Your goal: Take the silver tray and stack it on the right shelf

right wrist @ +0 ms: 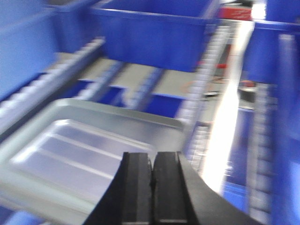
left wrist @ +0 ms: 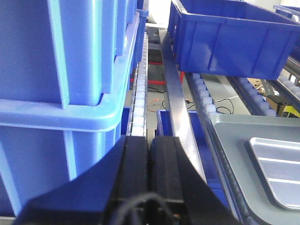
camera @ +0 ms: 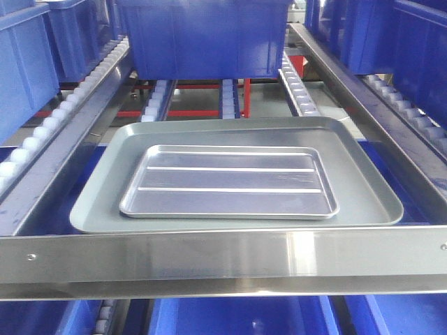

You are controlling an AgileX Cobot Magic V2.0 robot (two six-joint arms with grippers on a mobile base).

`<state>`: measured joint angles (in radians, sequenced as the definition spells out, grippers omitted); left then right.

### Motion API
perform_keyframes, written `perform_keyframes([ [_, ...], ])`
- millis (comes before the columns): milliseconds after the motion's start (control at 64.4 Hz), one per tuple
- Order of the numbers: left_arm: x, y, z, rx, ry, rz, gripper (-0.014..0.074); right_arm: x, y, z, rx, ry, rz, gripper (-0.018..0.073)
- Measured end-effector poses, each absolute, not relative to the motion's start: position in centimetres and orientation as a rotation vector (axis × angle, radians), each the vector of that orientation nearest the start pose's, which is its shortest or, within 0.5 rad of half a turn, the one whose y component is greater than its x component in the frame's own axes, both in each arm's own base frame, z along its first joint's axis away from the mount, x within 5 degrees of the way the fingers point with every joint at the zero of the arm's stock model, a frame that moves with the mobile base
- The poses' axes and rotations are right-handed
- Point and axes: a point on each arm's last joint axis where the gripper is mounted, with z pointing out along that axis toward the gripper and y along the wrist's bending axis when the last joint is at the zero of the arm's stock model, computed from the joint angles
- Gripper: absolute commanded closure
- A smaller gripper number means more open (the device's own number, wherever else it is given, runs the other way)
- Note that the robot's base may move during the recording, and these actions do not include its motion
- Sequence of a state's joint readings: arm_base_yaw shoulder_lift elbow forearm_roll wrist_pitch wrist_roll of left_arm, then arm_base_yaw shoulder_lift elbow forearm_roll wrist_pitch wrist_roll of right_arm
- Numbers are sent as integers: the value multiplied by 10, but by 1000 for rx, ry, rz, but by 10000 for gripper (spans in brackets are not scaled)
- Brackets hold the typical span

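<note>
Stainless steel, shiny: the silver tray (camera: 229, 181) lies flat inside the larger grey tray (camera: 98, 202), roughly centred on its floor, two raised ridges running lengthwise. I take the grey tray as my landmark. It sits on the roller shelf (camera: 223, 255), just behind the flat polished front rail, which carries a small screw near each end. White roller lanes (camera: 299, 87) run away beyond the grey tray's far edge. A blue bin (camera: 202, 35) stands on those lanes behind the grey tray, apart from it. More blue bins (camera: 24, 66) flank the grey tray to its left and right on neighbouring lanes, and another blue bin shows below the front rail.

From the left wrist view I see the left claw (left wrist: 149, 168) with its two black fingers pressed together, nothing between them. It hangs to the left of the grey tray (left wrist: 234, 154), over a metal divider rail and beside a stack of blue bins (left wrist: 61, 93). It touches neither tray.

The right wrist view is blurred. The right claw (right wrist: 152, 187) is also closed on nothing, fingers meeting. It sits at the near right side of the grey tray (right wrist: 117, 115), with the silver tray (right wrist: 70, 154) visible ahead and to its left. I cannot tell whether it touches the rim.
</note>
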<state>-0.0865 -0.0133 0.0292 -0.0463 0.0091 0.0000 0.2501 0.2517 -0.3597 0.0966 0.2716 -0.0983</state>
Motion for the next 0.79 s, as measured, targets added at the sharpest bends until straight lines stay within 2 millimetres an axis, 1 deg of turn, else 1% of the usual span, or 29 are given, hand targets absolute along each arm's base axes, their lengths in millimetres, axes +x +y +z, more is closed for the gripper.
perform_keyframes([
  [78,56,-5,203,31,1509,-107,697,65,13,278,-159,1624,134,503],
  [202,56,-5,203,31,1509,-107,697,58,5,249,-72,1585,52,503],
  [326,56,-5,203,31,1509,-107,697,54,3,218,-26,1572,37,503],
  [420,56,-5,203,31,1507,-107,697,56,2,202,10,1573,52,503],
  [482,56,-5,203,31,1509,-107,697,57,2,198,28,1575,68,503],
  [792,56,-5,203,31,1509,-107,697,57,1,201,38,1536,73,503],
])
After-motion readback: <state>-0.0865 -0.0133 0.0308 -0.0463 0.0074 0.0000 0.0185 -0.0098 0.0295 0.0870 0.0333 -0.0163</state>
